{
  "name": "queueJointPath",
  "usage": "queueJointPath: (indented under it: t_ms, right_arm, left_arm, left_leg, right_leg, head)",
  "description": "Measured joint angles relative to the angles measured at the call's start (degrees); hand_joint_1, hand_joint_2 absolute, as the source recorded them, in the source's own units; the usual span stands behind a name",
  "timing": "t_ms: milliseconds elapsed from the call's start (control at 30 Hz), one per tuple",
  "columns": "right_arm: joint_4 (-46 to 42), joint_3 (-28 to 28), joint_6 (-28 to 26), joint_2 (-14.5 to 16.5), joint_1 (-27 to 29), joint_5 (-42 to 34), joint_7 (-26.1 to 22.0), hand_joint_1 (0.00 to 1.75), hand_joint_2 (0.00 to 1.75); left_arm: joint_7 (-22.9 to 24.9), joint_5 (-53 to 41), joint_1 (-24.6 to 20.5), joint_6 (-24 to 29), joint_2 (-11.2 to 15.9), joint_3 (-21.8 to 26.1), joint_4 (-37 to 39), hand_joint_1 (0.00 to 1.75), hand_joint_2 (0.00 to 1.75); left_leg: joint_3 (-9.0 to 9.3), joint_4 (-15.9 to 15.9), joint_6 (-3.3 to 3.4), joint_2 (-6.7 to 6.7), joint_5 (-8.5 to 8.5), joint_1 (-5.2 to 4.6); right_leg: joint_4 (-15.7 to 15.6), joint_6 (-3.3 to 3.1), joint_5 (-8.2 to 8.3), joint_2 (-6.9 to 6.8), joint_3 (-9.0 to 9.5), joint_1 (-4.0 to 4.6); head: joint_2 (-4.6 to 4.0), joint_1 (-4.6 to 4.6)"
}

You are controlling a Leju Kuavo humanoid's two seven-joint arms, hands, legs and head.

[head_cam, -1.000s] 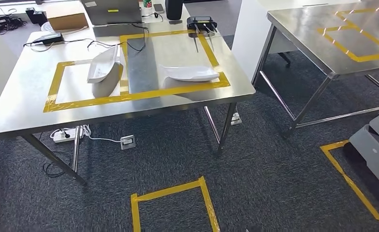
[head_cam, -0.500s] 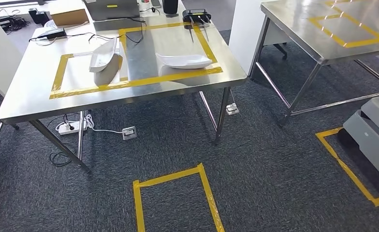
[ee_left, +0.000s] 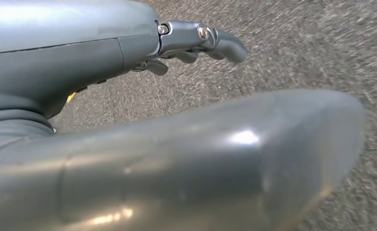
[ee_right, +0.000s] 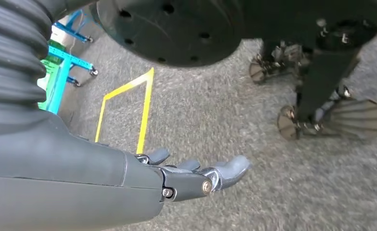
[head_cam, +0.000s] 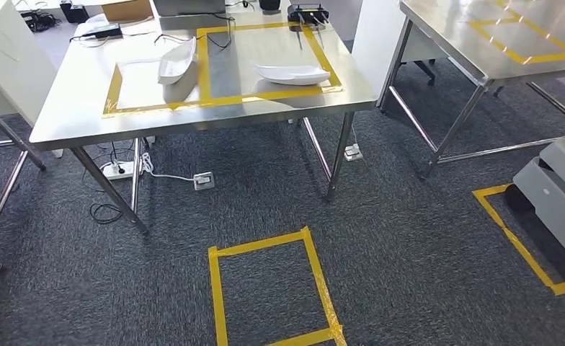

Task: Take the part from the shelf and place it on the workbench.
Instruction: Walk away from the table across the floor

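Camera swings and pulls back; the bench sits farther off now, two white parts well ahead of each empty, loosely spread robot hand. Walking phase, likely.

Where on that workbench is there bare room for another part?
The workbench is bare along its near edge and left margin. Each taped zone already holds a white part. The far edge is crowded with cables and devices.

Two parts on workbench
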Motion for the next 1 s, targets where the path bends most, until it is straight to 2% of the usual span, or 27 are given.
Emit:
queueJointPath:
  t_ms: [67,100,133,167,200,233,267,300,333,367,433,467,500,533,567,600,633,667,700,733,767,800,833,867,933,967,1000]
  right_arm:
    - [0.0,0.0,0.1,0.1,0.0,0.1,-0.1,0.0,1.75]
    - [0.0,0.0,0.1,0.1,-0.1,0.1,-0.2,0.0,1.75]
    - [0.0,0.0,0.1,0.1,-0.1,0.1,-0.2,0.0,1.75]
    - [0.0,0.0,0.1,0.1,-0.1,0.1,-0.2,0.0,1.75]
    - [0.0,0.0,0.1,0.1,-0.1,0.2,-0.3,0.0,1.75]
    - [0.0,0.0,0.1,0.1,-0.1,0.2,-0.3,0.0,1.75]
    - [-0.1,0.0,0.1,0.1,-0.2,0.2,-0.3,0.0,1.75]
    - [-0.2,0.0,0.1,0.0,-0.3,0.4,-0.3,0.0,1.75]
    - [-0.2,0.0,0.1,0.0,-0.3,0.8,-0.3,0.0,1.75]
    - [-0.3,0.1,0.1,0.0,-0.4,1.4,-0.3,0.0,1.75]
    - [-0.3,0.4,0.1,0.1,-0.4,2.4,-0.1,0.0,1.75]
    - [-0.3,0.5,0.1,0.2,-0.4,2.6,0.0,0.0,1.75]
    - [-0.3,0.6,0.1,0.2,-0.4,2.7,0.2,0.0,1.75]
    - [-0.3,0.6,0.1,0.3,-0.4,2.8,0.4,0.0,1.75]
    - [-0.3,0.6,0.1,0.3,-0.4,3.0,0.7,0.0,1.75]
    - [-0.3,0.8,0.0,0.3,-0.3,3.3,0.9,0.0,1.75]
    - [-0.3,0.9,0.0,0.3,-0.3,3.4,1.1,0.0,1.75]
    - [-0.3,1.0,0.0,0.3,-0.3,3.4,1.4,0.0,1.75]
    - [-0.3,1.1,0.0,0.3,-0.2,3.3,1.6,0.0,1.75]
    - [-0.2,1.1,0.0,0.3,-0.2,3.4,1.8,0.0,1.75]
    - [-0.2,1.1,0.0,0.3,-0.2,3.6,2.0,0.0,1.75]
    - [-0.2,1.2,0.0,0.3,-0.1,3.9,2.1,0.0,1.75]
    - [-0.3,1.3,0.0,0.2,-0.1,4.2,2.1,0.0,1.75]
    - [-0.3,1.4,0.0,0.2,0.0,4.3,1.9,0.0,1.75]
    - [-0.3,1.5,0.0,0.0,0.1,3.8,1.5,0.0,1.75]
    - [-0.3,1.5,0.0,0.0,0.2,3.5,1.5,0.0,1.75]
    - [-0.3,1.5,0.0,-0.1,0.3,3.3,1.7,0.0,1.75]
  left_arm:
    - [0.0,-0.1,0.0,0.0,0.0,0.0,0.0,0.0,0.0]
    - [0.0,-0.1,0.0,0.0,0.0,0.1,0.0,0.0,0.0]
    - [0.0,-0.1,0.0,0.0,0.0,0.1,0.0,0.0,0.0]
    - [0.0,-0.1,0.1,0.0,0.0,0.1,0.0,0.0,0.0]
    - [0.0,-0.1,0.1,0.0,0.0,0.1,0.0,0.0,0.0]
    - [0.0,-0.1,0.1,0.0,0.0,0.1,0.0,0.0,0.0]
    - [0.0,-0.1,0.1,0.0,-0.1,0.1,0.0,0.0,0.0]
    - [0.0,-0.3,0.0,0.0,-0.2,0.1,0.0,0.0,0.0]
    - [0.0,-0.6,0.0,0.0,-0.3,0.1,0.0,0.0,0.0]
    - [0.0,-1.0,0.0,0.0,-0.4,0.1,0.0,0.0,0.0]
    - [0.2,-2.3,0.0,0.0,-0.3,0.1,0.0,0.0,0.0]
    - [0.3,-2.8,0.0,0.1,-0.3,0.1,0.0,0.0,0.0]
    - [0.4,-3.2,0.0,0.2,-0.2,0.1,0.0,0.0,0.0]
    - [0.5,-3.4,0.0,0.3,-0.1,0.1,0.0,0.0,0.0]
    - [0.6,-3.3,-0.1,0.4,0.0,0.1,0.0,0.0,0.0]
    - [0.6,-3.1,-0.1,0.5,0.2,0.1,0.0,0.0,0.0]
    - [0.6,-2.9,-0.1,0.6,0.3,0.1,0.0,0.0,0.0]
    - [0.7,-2.6,-0.1,0.7,0.4,0.1,0.0,0.0,0.0]
    - [0.7,-2.3,-0.1,0.8,0.5,0.1,0.0,0.0,0.0]
    - [0.7,-1.8,-0.1,1.0,0.6,0.3,0.0,0.0,0.0]
    - [0.7,-1.2,0.0,1.3,0.5,0.5,0.0,0.0,0.0]
    - [0.6,-0.5,0.0,1.6,0.5,0.9,0.0,0.0,0.0]
    - [0.5,0.1,0.2,1.8,0.4,1.4,0.1,0.0,0.0]
    - [0.4,0.5,0.4,1.9,0.3,1.9,0.2,0.0,0.0]
    - [0.4,0.4,1.1,1.9,0.0,2.9,0.5,0.0,0.0]
    - [0.5,-0.1,1.4,1.9,-0.2,3.1,0.6,0.0,0.0]
    - [0.6,-0.5,1.6,1.8,-0.3,3.2,0.7,0.0,0.0]
  left_leg:
    - [-1.62,0.1,0.52,0.08,1.34,-0.11]
    - [-2.44,0.2,0.57,0.09,2.02,-0.2]
    - [-3.27,0.3,0.56,0.09,2.69,-0.29]
    - [-4.11,0.4,0.5,0.08,3.36,-0.35]
    - [-4.95,0.5,0.4,0.04,3.97,-0.39]
    - [-5.67,0.6,0.28,0.02,4.57,-0.4]
    - [-6.26,0.6,0.05,0.01,5.11,-0.46]
    - [-6.59,0.5,-0.24,0.03,5.63,-0.48]
    - [-6.73,0.4,-0.57,0.1,6.12,-0.44]
    - [-6.81,0.2,-0.96,0.16,6.67,-0.38]
    - [-7.0,-0.2,-1.64,0.11,7.39,-0.29]
    - [-7.38,0.2,-1.95,0.01,6.65,-0.29]
    - [-7.95,1.6,-2.23,-0.11,4.77,-0.3]
    - [-8.7,4.2,-2.46,-0.19,2.02,-0.25]
    - [-9.42,7.5,-2.7,-0.22,-0.86,-0.23]
    - [-9.97,11.1,-2.9,-0.23,-2.93,-0.21]
    - [-10.07,13.7,-3.06,-0.23,-3.56,-0.21]
    - [-9.49,15.0,-3.17,-0.23,-2.87,-0.2]
    - [-8.1,14.5,-3.22,-0.22,-1.33,-0.17]
    - [-5.76,12.1,-3.22,-0.22,0.21,-0.13]
    - [-2.86,8.4,-3.2,-0.21,0.61,-0.14]
    - [-0.17,4.5,-2.96,-0.27,0.17,-0.22]
    - [1.6,1.5,-2.64,-0.32,-0.68,-0.31]
    - [2.36,-0.2,-2.21,-0.37,-1.51,-0.47]
    - [1.76,-0.7,-1.11,-0.26,-1.2,-0.55]
    - [1.33,-0.7,-0.5,-0.15,-0.72,-0.52]
    - [0.84,-0.7,0.08,-0.04,-0.17,-0.44]
  right_leg:
    - [7.1,0.19,-6.01,0.15,-1.91,-0.04]
    - [10.6,0.17,-7.89,0.19,-2.51,-0.03]
    - [12.9,0.07,-8.31,0.22,-2.37,0.01]
    - [13.1,-0.12,-7.42,0.25,-1.19,0.09]
    - [11.2,-0.41,-5.91,0.3,1.01,0.21]
    - [7.8,-0.82,-4.56,0.38,4.05,0.39]
    - [3.2,-1.32,-4.24,0.46,7.41,0.63]
    - [-0.6,-1.67,-4.51,0.53,9.99,0.85]
    - [-3.3,-1.98,-5.0,0.6,11.61,1.09]
    - [-4.7,-2.2,-5.36,0.61,12.2,1.3]
    - [-5.4,-2.72,-4.33,0.46,11.54,1.26]
    - [-5.7,-3.09,-3.62,0.32,11.08,1.1]
    - [-6.0,-3.44,-2.87,0.19,10.49,0.91]
    - [-6.1,-3.68,-2.2,0.08,9.83,0.82]
    - [-6.1,-3.85,-1.63,0.07,9.08,0.82]
    - [-5.9,-3.88,-1.09,0.03,8.25,0.84]
    - [-5.7,-3.83,-0.57,-0.02,7.37,0.85]
    - [-5.4,-3.74,-0.03,-0.08,6.47,0.83]
    - [-5.0,-3.6,0.48,-0.13,5.54,0.78]
    - [-4.6,-3.38,0.95,-0.16,4.63,0.72]
    - [-4.1,-3.1,1.33,-0.17,3.79,0.74]
    - [-3.6,-2.78,1.68,-0.19,3.11,0.78]
    - [-3.3,-2.47,2.06,-0.19,2.64,0.84]
    - [-3.2,-2.19,2.48,-0.2,2.36,0.91]
    - [-3.1,-1.63,3.11,-0.15,2.09,0.8]
    - [-2.6,-1.28,2.36,-0.05,1.79,0.71]
    - [-1.2,-0.94,0.59,0.05,1.26,0.6]
  head:
    - [0.0,0.06]
    - [0.0,0.07]
    - [0.0,0.07]
    - [0.0,0.08]
    - [0.0,0.09]
    - [0.0,0.1]
    - [0.0,0.14]
    - [0.0,0.16]
    - [0.0,0.19]
    - [0.0,0.22]
    - [0.0,0.25]
    - [0.0,0.2]
    - [0.0,0.14]
    - [0.0,0.08]
    - [0.0,0.02]
    - [0.0,0.02]
    - [0.0,0.02]
    - [0.0,0.02]
    - [0.0,0.02]
    - [0.0,0.02]
    - [0.0,0.01]
    - [0.0,0.03]
    - [0.0,0.05]
    - [0.0,0.07]
    - [0.0,0.08]
    - [0.0,0.09]
    - [0.0,0.1]
